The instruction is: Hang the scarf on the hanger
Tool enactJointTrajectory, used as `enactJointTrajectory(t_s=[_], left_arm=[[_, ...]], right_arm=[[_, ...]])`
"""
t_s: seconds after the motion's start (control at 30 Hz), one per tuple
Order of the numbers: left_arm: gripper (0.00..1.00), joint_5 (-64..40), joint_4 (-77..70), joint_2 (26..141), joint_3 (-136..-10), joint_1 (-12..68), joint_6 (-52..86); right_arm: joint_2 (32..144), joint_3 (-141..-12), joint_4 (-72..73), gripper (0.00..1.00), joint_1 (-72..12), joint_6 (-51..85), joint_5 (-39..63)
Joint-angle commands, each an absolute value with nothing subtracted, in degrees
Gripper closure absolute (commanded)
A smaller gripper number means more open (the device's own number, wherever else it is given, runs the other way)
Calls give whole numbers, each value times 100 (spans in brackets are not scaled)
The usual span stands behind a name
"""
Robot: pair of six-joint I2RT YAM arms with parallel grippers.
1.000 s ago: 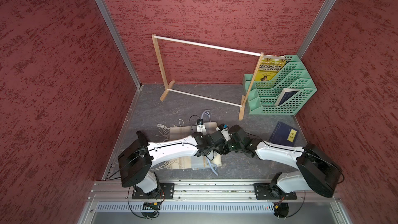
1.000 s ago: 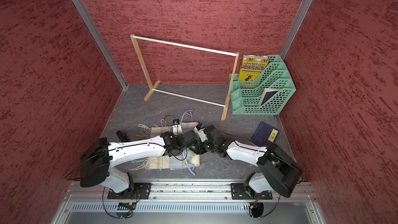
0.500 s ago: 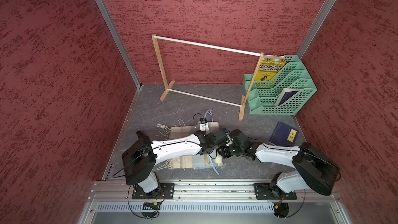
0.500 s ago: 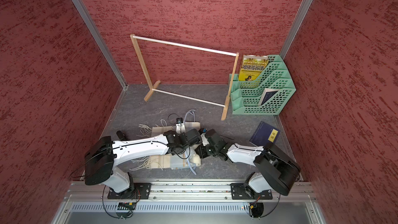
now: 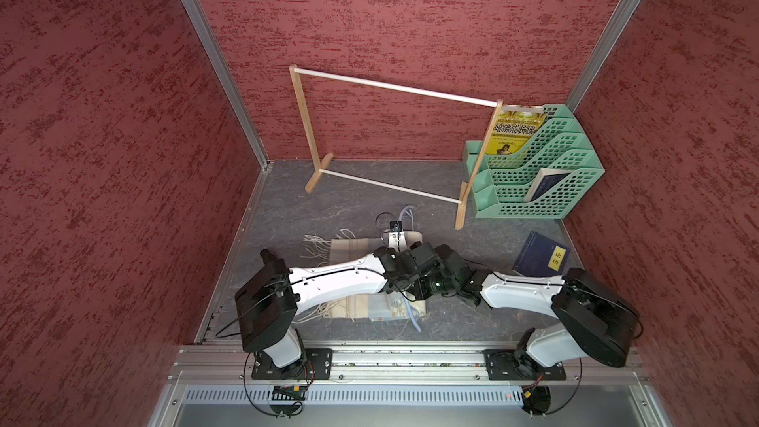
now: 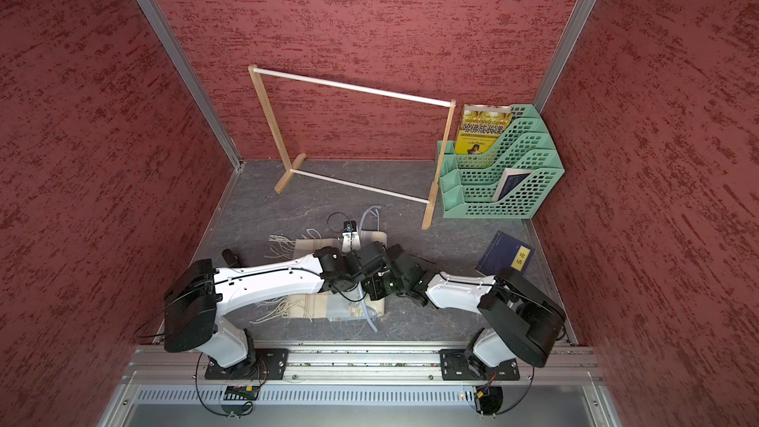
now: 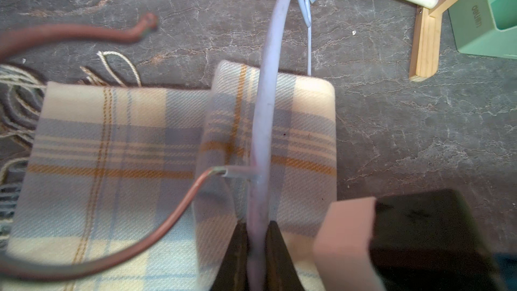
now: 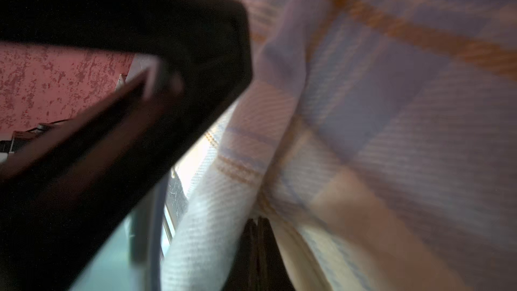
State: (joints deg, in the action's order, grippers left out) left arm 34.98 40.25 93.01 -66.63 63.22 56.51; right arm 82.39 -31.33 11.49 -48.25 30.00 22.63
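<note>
Scarf (image 7: 112, 141) lies folded on the counter (image 5: 451, 322) near the front, fringe twd the robot's left. The hanger (image 7: 265, 107) sits low across it: shoulder bar over the plaid, thin lower bar vanishing under a fold. So threading looks begun, not finished. Left claw (image 7: 257, 247) is clamped on the hanger's shoulder. Right claw (image 8: 257, 236) is closed, pinching what looks like a bunched scarf fold. Left to do, I'd say: draw cloth through, even it, lift. Wooden rack (image 5: 394, 88) behind is bare.
</note>
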Motion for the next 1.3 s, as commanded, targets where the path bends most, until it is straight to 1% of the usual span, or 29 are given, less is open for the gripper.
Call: enactJointTrajectory(t_s=[0.0, 0.03, 0.07, 0.13, 0.2, 0.33, 0.47, 0.57, 0.73, 0.87, 1.03, 1.17, 1.27], left_arm=[[100, 3587, 3736, 9415, -6847, 6279, 5533], [100, 3587, 3730, 9430, -6853, 6268, 5505], [100, 3596, 3718, 9431, -6855, 6259, 5487], [100, 3604, 3674, 9442, -6869, 6250, 5396], [100, 3597, 3650, 9461, -6900, 6241, 5309], [100, 3541, 3697, 9563, -7065, 6233, 5125], [100, 3407, 3759, 9777, -7333, 6238, 4937], [100, 3312, 3861, 9944, -7574, 6240, 4838], [100, 3282, 4045, 10248, -8012, 6267, 4695], [100, 3295, 4206, 10463, -8305, 6282, 4655], [100, 3287, 4282, 10597, -8454, 6285, 4637], [100, 3314, 4333, 10690, -8566, 6283, 4593], [100, 3326, 4325, 10693, -8585, 6292, 4580]], right_arm=[[7642, -3013, 240, 83, -4856, 2885, 1386], [7375, -2975, -72, 76, -4854, 2883, 1086], [7151, -2937, -417, 72, -4860, 2888, 849], [6626, -2872, -1129, 67, -4856, 2930, 313], [6061, -2808, -1852, 64, -4873, 3015, -132], [5112, -2730, -2978, 61, -5003, 3284, -532], [4729, -2835, -3506, 56, -5256, 3515, -763], [4969, -3108, -3697, 54, -5614, 3586, -1064], [5877, -3761, -3962, 51, -6567, 3712, -1760], [6435, -4241, -4363, 51, -7342, 4121, -2660], [6770, -4321, -4401, 51, -7990, 4689, -3379], [7252, -4413, -4276, 51, -8718, 4893, -4098], [7739, -4637, -4501, 51, -8982, 5069, -4271]])
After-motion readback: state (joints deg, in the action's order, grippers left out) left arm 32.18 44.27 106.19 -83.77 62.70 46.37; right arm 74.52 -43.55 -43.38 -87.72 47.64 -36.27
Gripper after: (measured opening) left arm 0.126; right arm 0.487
